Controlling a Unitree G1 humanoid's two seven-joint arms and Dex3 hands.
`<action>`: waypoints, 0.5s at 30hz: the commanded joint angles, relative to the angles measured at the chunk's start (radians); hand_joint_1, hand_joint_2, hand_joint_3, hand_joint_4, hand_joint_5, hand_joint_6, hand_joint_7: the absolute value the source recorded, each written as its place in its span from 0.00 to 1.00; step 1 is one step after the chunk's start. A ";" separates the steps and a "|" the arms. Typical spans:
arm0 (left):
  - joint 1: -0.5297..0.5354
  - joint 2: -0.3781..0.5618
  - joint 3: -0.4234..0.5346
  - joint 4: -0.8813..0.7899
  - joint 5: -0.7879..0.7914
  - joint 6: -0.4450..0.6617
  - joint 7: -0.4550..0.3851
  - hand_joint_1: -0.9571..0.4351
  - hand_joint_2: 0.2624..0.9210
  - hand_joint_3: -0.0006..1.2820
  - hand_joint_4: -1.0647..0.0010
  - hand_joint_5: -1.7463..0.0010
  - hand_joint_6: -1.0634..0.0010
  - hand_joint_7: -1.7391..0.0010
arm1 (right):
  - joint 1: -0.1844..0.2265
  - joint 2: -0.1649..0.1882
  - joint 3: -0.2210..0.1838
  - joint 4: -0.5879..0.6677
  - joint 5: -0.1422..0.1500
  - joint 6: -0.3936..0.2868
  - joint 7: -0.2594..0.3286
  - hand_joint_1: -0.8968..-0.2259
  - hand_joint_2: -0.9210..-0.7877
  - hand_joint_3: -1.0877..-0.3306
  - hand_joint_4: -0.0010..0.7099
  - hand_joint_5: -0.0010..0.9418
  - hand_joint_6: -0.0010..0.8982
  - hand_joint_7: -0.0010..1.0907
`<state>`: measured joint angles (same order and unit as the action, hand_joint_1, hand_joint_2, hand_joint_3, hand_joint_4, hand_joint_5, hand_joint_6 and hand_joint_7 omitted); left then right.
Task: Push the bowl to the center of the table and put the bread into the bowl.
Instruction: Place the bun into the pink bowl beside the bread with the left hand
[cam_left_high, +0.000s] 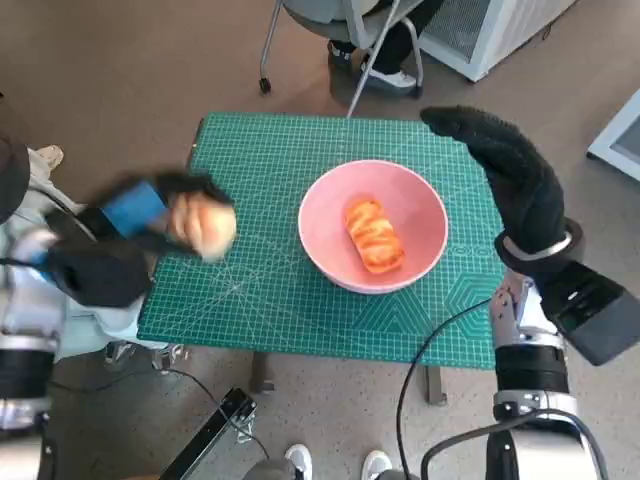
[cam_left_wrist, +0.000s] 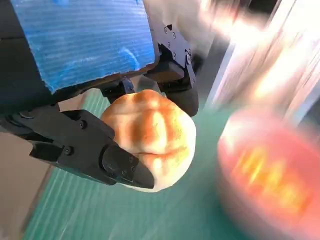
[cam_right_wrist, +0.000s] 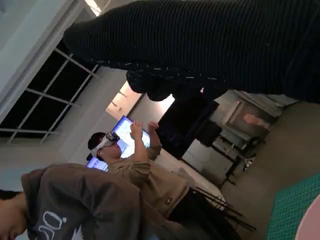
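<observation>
- At nine o'clock on the worktop (cam_left_high: 260, 150), the left hand (cam_left_high: 150, 215) grips a round bun (cam_left_high: 203, 224), likely bound for the bowl (cam_left_high: 330, 195).
- At centre, that pink bowl already holds a pastry (cam_left_high: 374, 235).
- At three o'clock, right hand (cam_left_high: 515, 180) hangs released, fingers extended, clear of the bowl.

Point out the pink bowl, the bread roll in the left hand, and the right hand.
pink bowl (cam_left_high: 420, 205): head view, bare inner wall near the rim.
bread roll (cam_left_wrist: 155, 137): left wrist view, browned top.
left hand (cam_left_wrist: 75, 45): left wrist view, blue-taped back.
right hand (cam_left_high: 510, 175): head view, glove's back.
</observation>
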<state>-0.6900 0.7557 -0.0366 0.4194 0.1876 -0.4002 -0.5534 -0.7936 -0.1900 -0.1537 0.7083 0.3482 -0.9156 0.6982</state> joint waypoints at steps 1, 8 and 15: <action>-0.082 -0.066 0.003 -0.039 -0.024 -0.017 0.041 0.69 1.00 0.08 0.47 0.29 0.37 0.32 | 0.009 -0.001 0.002 0.006 -0.013 -0.005 -0.007 0.30 0.00 0.45 0.42 0.01 0.00 0.73; -0.168 -0.148 -0.052 -0.035 0.040 -0.024 0.092 0.69 1.00 0.08 0.46 0.30 0.36 0.32 | 0.011 0.000 0.004 0.006 -0.018 -0.012 -0.013 0.30 0.00 0.45 0.42 0.01 0.00 0.73; -0.258 -0.237 -0.138 0.058 0.117 -0.050 0.121 0.69 1.00 0.06 0.44 0.31 0.34 0.34 | 0.015 -0.004 0.003 0.007 -0.010 -0.016 -0.011 0.29 0.00 0.45 0.42 0.01 0.00 0.73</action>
<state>-0.9022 0.5465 -0.1427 0.4261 0.2757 -0.4308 -0.4432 -0.7956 -0.1897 -0.1510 0.7086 0.3467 -0.9327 0.6865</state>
